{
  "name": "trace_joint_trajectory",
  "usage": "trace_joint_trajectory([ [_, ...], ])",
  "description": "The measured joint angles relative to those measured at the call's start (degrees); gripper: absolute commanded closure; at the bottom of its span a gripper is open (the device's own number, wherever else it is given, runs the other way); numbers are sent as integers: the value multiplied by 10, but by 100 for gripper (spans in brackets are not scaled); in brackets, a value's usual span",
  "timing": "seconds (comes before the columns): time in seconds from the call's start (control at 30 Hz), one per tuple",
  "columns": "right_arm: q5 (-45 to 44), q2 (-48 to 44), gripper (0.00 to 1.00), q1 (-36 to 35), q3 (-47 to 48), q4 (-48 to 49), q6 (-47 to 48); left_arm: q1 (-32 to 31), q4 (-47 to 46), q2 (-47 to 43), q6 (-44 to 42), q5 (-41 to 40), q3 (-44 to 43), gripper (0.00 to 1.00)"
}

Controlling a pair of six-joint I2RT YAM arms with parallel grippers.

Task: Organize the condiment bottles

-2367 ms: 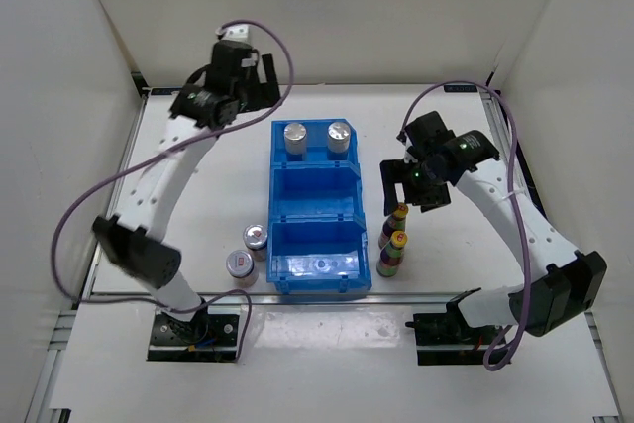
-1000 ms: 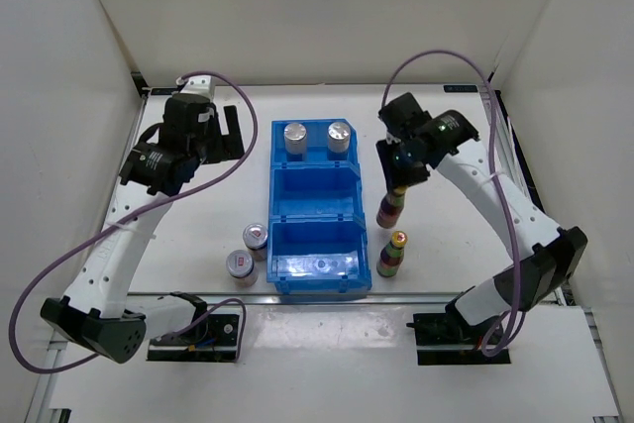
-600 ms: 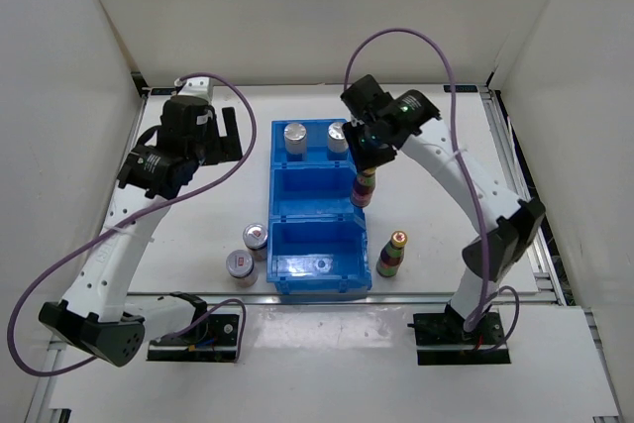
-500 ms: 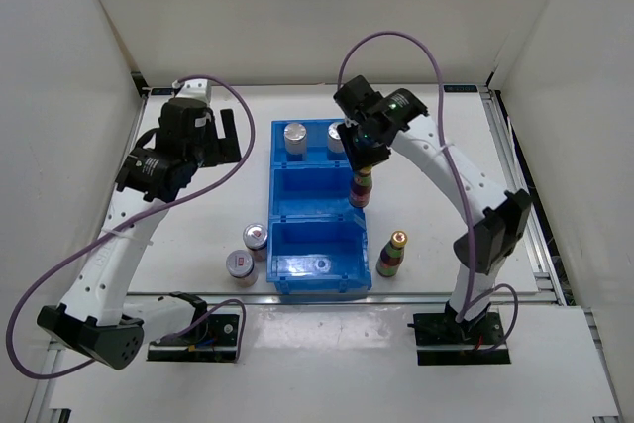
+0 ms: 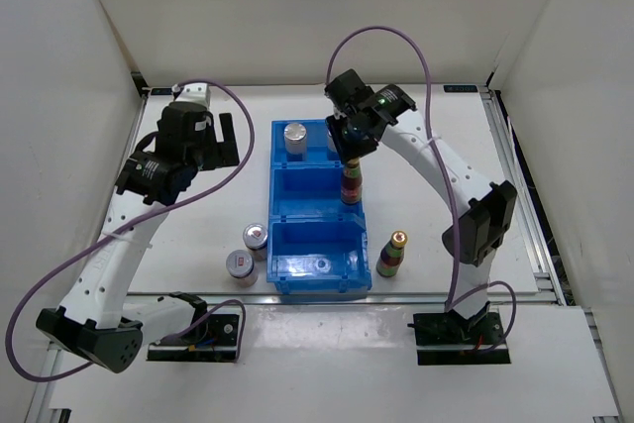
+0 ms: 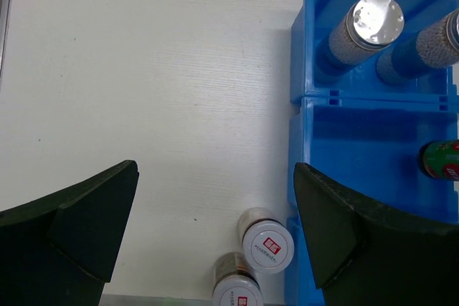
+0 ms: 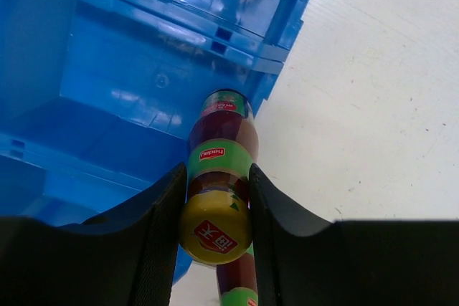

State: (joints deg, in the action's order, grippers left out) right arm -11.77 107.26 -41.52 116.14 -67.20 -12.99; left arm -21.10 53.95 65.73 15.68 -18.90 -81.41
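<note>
My right gripper (image 5: 350, 158) is shut on the yellow cap of a slim dark bottle (image 5: 351, 188) (image 7: 218, 145), which hangs upright over the right side of the blue bin's (image 5: 276, 185) middle compartment. A second slim bottle (image 5: 392, 255) stands on the table to the right of the bin. One silver-lidded cylinder (image 5: 295, 136) shows in the far compartment; the left wrist view shows two there (image 6: 367, 28) (image 6: 432, 46). Two more cylinders (image 5: 256, 236) (image 5: 239, 264) stand left of the bin. My left gripper (image 5: 226, 141) (image 6: 215, 227) hovers open above the table left of the bin, holding nothing.
The bin (image 6: 373, 123) has three compartments in a row, and the near one (image 5: 317, 263) holds no bottle. White walls enclose the table on the left, back and right. The right arm (image 5: 446, 170) reaches across the table's right half.
My right gripper has carried the slim bottle leftward from the table beside the bin to over the middle compartment. The left arm has also shifted.
</note>
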Motion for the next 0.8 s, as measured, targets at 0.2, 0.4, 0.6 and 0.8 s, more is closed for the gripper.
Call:
trace_joint_trajectory([
  [0.2,16,50,100,-9,42,0,4,0,1,-5,-2,-2,16,0],
  [0.4,22,81,100,-16,29,4,11,0,1,-7,-2,-2,23,0],
  [0.6,23,82,74,-16,10,15,14,0,1,-8,-4,-3,24,0],
  [0.8,25,82,8,-16,12,16,12,0,0,-14,-6,-9,37,0],
])
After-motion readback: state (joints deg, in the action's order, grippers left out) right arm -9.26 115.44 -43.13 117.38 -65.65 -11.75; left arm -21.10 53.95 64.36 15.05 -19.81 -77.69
